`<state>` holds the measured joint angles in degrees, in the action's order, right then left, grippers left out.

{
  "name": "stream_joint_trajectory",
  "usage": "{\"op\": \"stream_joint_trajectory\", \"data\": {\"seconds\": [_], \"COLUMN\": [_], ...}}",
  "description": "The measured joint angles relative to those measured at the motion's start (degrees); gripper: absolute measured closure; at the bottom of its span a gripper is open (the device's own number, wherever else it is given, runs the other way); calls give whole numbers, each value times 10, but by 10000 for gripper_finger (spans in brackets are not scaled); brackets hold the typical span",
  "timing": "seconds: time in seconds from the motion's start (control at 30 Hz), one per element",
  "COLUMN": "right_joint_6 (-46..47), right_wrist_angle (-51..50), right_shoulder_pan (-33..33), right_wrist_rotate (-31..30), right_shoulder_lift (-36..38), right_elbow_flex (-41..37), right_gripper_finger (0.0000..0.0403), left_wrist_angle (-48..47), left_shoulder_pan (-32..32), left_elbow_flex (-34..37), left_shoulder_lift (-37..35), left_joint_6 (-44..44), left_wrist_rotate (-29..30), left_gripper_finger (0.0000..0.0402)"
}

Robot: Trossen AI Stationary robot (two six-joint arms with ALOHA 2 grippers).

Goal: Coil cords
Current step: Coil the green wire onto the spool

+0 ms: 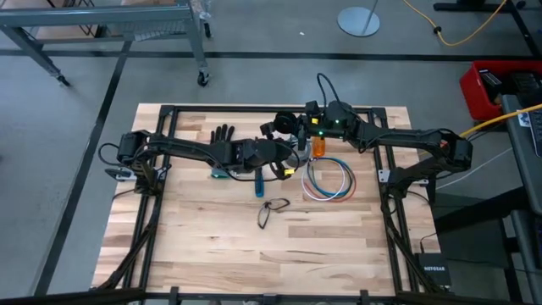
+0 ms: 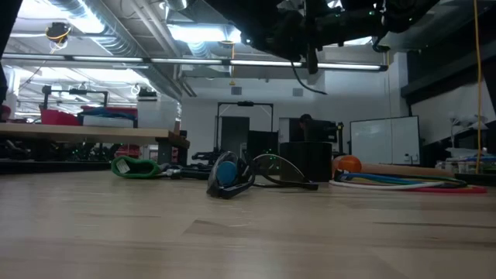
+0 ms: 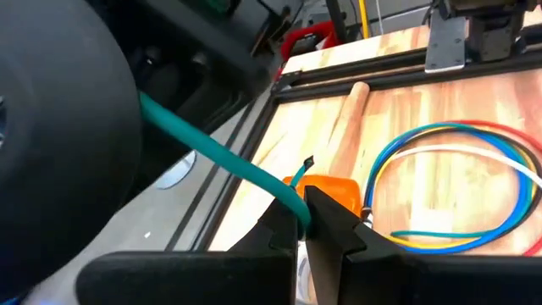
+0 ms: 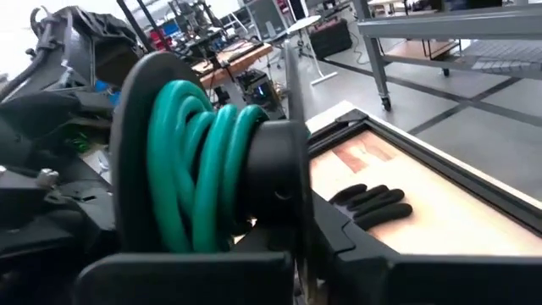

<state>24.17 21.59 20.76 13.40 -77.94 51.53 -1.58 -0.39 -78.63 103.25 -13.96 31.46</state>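
Two arms meet at the far centre of the pale wooden-slat table (image 1: 212, 246). The left gripper (image 3: 303, 222) has its fingers fully closed, pinching a teal-green rubbery cord (image 3: 220, 154) right at the tips. The cord runs taut-ish from there up to a black plastic spool (image 4: 279, 169), which already carries several green turns. The right gripper (image 4: 298, 258) is also fully closed, apparently clamped on the spool's flange. The exact contact is hidden, so that's a judgement.

The cords (image 1: 329, 180), a loose ring of thin white, blue and red wires, lie flat on the table just right of both grippers. Nothing is touching them. A small orange block (image 1: 318, 144) sits at the ring's far edge, and a round wooden dowel (image 3: 347, 119) lies beyond it.

Risks from here:
- The pinch is at the very fingertips, so any tension spike could pull the green cord out and let turns spring off the spool.
- Slack instead of tension could drop a turn over the flange.
- The left gripper works close above the wire ring and orange block. A low sweep could snag the ring and drag it open.
- The arms are very close together, so collision is possible.
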Motion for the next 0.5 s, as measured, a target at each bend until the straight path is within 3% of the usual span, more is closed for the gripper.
{"op": "stream_joint_trajectory", "data": {"seconds": [0.23,0.5], "right_joint_6": [-2,-42], "right_wrist_angle": [1,-118], "right_shoulder_pan": [16,35], "right_wrist_rotate": [48,73], "right_shoulder_lift": [16,59], "right_elbow_flex": [0,1], "right_gripper_finger": [402,402], "left_wrist_angle": [-7,-35], "left_shoulder_pan": [0,1], "left_elbow_flex": [-1,0], "left_shoulder_lift": [-4,-8], "left_joint_6": [6,29], "left_wrist_rotate": [-6,-3], "left_gripper_finger": [401,401]}}
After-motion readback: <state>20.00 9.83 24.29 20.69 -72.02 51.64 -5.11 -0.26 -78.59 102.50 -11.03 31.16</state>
